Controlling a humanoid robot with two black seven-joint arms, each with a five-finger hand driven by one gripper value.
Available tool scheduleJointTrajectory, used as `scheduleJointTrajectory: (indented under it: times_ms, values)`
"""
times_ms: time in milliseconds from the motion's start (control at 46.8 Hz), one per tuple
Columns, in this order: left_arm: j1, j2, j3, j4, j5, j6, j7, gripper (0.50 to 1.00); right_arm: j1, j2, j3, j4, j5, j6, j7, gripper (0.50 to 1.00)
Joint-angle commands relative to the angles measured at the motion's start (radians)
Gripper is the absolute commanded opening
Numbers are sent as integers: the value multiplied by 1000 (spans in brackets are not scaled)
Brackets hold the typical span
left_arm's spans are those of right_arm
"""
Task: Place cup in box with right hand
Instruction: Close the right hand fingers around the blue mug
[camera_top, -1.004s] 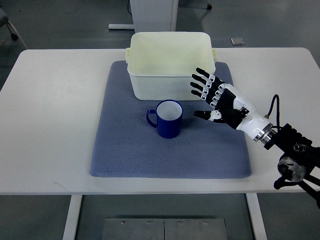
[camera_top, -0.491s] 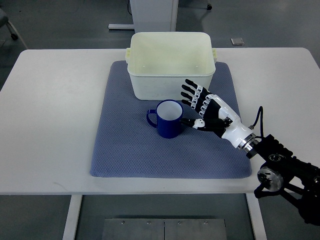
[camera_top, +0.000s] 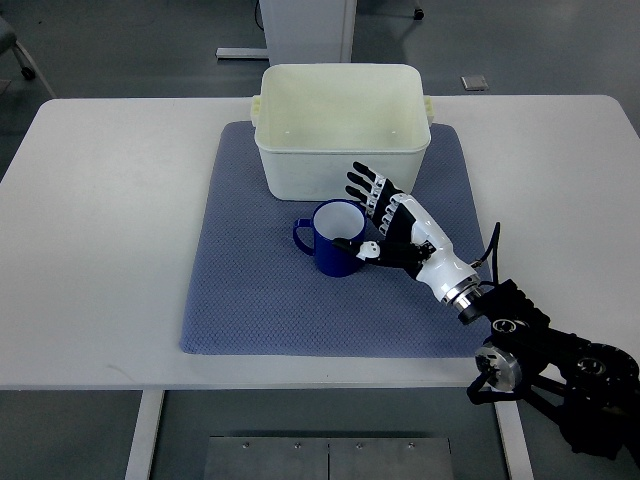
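A blue-grey mat (camera_top: 260, 300) lies on the white table (camera_top: 90, 230) (grey floor beyond).

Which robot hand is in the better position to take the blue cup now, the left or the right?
The right. The right robot hand is open beside the blue cup, thumb by its rim, fingers spread above it. The box stands just behind the cup on the mat. No left arm is in view.

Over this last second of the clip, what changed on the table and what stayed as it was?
The right hand travelled left across the mat and now sits at the right side of the blue cup, fingers spread, thumb close to the cup's wall; no grasp is closed yet. Its forearm swung lower in the picture. The cup, the cream box behind it and the mat have not moved.
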Motion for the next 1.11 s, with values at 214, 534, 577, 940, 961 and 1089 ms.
scheduleJointTrajectory:
  times_ms: [214,534,577,940,961,1089]
  values:
    - [0,0,0,0,0,0,0,1000,13,35,-56,-38,-2,-58,31,954]
    - [0,0,0,0,0,0,0,1000,16,61,-67,-87,-2,-60,31,949]
    - [0,0,0,0,0,0,0,1000,16,66,-70,-96,-2,-63,31,947]
    - [0,0,0,0,0,0,0,1000,16,112,-74,-183,-2,-98,31,945]
    - [0,0,0,0,0,0,0,1000,16,113,-75,-184,-2,-98,31,943]
    - [0,0,0,0,0,0,0,1000,16,113,-75,-185,-2,-104,31,920]
